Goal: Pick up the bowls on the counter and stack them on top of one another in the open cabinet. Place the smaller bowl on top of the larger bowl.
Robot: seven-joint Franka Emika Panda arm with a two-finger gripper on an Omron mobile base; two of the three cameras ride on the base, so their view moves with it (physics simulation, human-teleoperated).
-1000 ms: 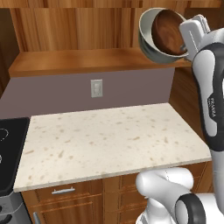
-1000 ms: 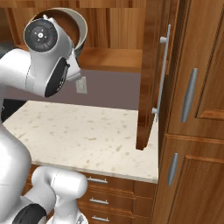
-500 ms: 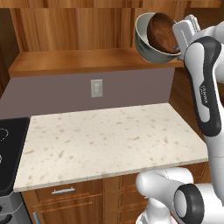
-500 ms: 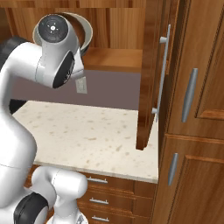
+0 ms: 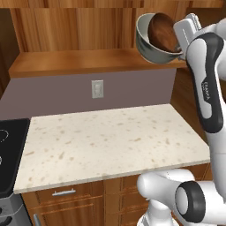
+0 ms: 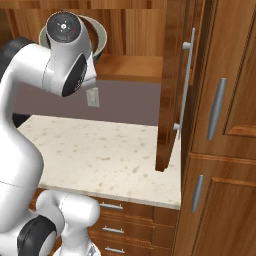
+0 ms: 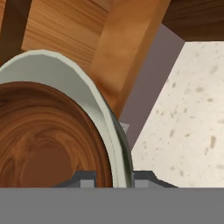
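Gripper [image 7: 113, 178] clamped on larger bowl [image 5: 149, 46] rim, smaller bowl [image 5: 161, 31] nested inside; both tilted, held out in front of open cabinet [image 5: 88, 62] shelf.

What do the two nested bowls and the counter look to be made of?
Smaller bowl: probably wood, with swirling reddish-brown grain. Larger bowl: likely glazed ceramic, smooth pale grey-green with a whitish rim. Counter: stone-look, beige with brown speckles.

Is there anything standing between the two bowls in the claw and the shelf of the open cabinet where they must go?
Nothing visible does. The claw grips the larger bowl by its rim, tilted, with the smaller bowl inside it, out in front of the open cabinet shelf, which looks bare.
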